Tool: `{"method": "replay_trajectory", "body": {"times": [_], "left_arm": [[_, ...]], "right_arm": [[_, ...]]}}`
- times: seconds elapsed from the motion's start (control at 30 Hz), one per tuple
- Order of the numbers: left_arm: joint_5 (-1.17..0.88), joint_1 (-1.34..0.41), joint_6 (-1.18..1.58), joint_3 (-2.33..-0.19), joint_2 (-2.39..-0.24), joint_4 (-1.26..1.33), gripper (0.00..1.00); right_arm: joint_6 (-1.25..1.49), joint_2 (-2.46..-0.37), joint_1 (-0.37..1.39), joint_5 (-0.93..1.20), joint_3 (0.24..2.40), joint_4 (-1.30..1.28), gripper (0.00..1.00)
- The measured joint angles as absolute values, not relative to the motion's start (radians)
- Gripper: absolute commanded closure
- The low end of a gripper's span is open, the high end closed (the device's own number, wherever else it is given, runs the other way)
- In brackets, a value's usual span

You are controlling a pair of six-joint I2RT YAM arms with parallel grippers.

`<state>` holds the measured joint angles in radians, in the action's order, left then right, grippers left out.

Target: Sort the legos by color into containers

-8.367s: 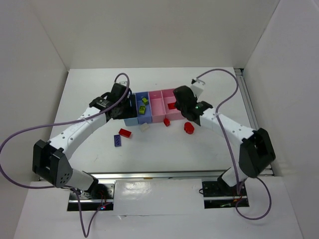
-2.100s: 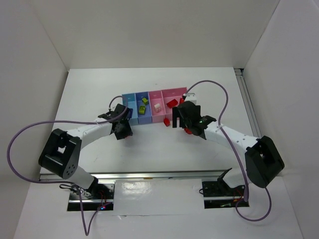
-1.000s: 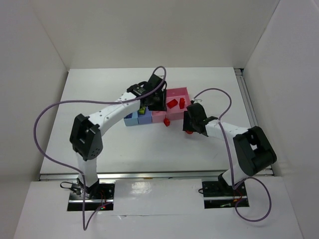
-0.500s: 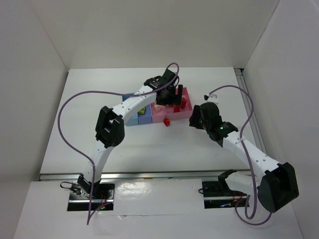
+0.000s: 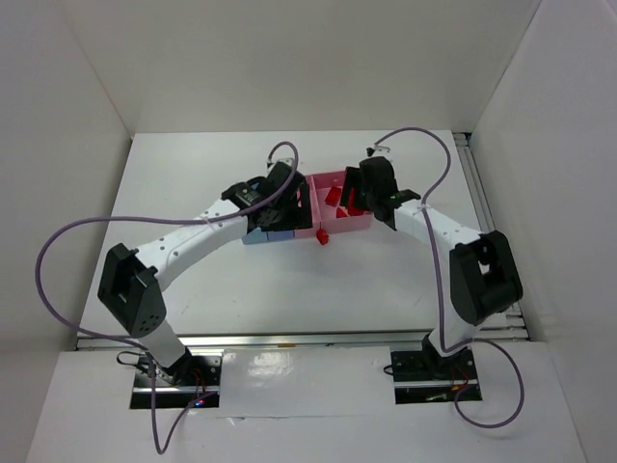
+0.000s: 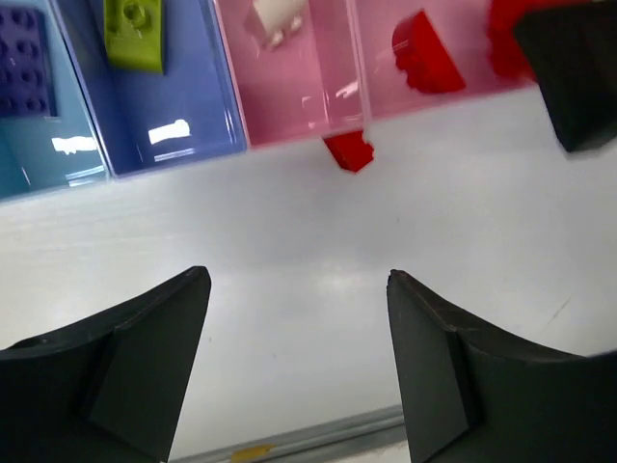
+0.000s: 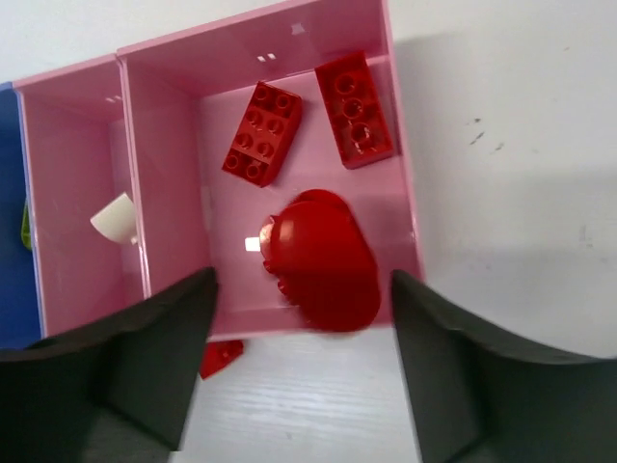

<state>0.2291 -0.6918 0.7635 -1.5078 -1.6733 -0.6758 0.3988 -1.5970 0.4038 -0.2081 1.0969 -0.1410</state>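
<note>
A rounded, glossy red lego (image 7: 323,272) lies mid-frame in the wider pink bin (image 7: 318,39). The left gripper (image 6: 297,318) and right gripper (image 7: 301,323) gape empty.

Four containers (image 6: 231,106) stand in one joined row: one light blue bin (image 6: 58,154), one periwinkle bin (image 6: 183,87), one narrow pink bin (image 6: 299,87) and one wider pink bin (image 7: 289,43). Eight legos (image 7: 262,132) can be counted: five red, one purple-blue brick (image 6: 24,58), one lime green brick (image 6: 135,34) and one white brick (image 7: 116,217). The five red ones are one slanted rectangular brick (image 7: 260,135), one upright rectangular brick (image 7: 354,108), one rounded red piece (image 7: 323,260), one studded red brick beside it and one small red brick (image 6: 349,151). A lime sliver at the edge of the right wrist view could be a second green brick; that cannot be told. There are two arms and two grippers, the left gripper (image 6: 294,285) and the right gripper (image 7: 301,285)
</note>
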Motion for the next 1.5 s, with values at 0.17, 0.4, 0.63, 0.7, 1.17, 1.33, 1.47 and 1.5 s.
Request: {"method": "replay_trajectory", "body": {"times": [0.17,0.4,0.63,0.7,1.17,1.33,1.47,1.5], "left_arm": [[0.228,-0.771,0.835,-1.372,-1.642,-0.616,0.16],[0.205,-0.834,0.904,-1.356,-1.762,-0.517,0.16],[0.292,-0.833,0.950,-1.394,-1.914,-0.435,0.18],[0.327,-0.834,0.953,-1.409,-1.955,-0.411,0.22],[0.476,-0.827,0.949,-1.548,-2.109,-0.347,0.51],[0.468,-0.824,0.948,-1.558,-2.135,-0.357,0.61],[0.464,-0.827,0.938,-1.558,-2.125,-0.371,0.67],[0.457,-0.828,0.930,-1.558,-2.120,-0.376,0.67]], "right_arm": [[0.396,-1.642,0.401,-0.203,1.133,-0.142,0.16],[0.412,-1.430,0.360,-0.260,1.030,-0.138,0.16],[0.427,-1.179,0.283,-0.300,0.934,-0.167,0.16],[0.427,-1.158,0.282,-0.300,0.921,-0.178,0.16],[0.429,-1.150,0.282,-0.277,0.882,-0.235,0.16],[0.429,-1.147,0.282,-0.274,0.863,-0.248,0.16],[0.429,-1.137,0.282,-0.274,0.862,-0.262,0.16],[0.430,-1.132,0.282,-0.275,0.862,-0.265,0.17]]}}
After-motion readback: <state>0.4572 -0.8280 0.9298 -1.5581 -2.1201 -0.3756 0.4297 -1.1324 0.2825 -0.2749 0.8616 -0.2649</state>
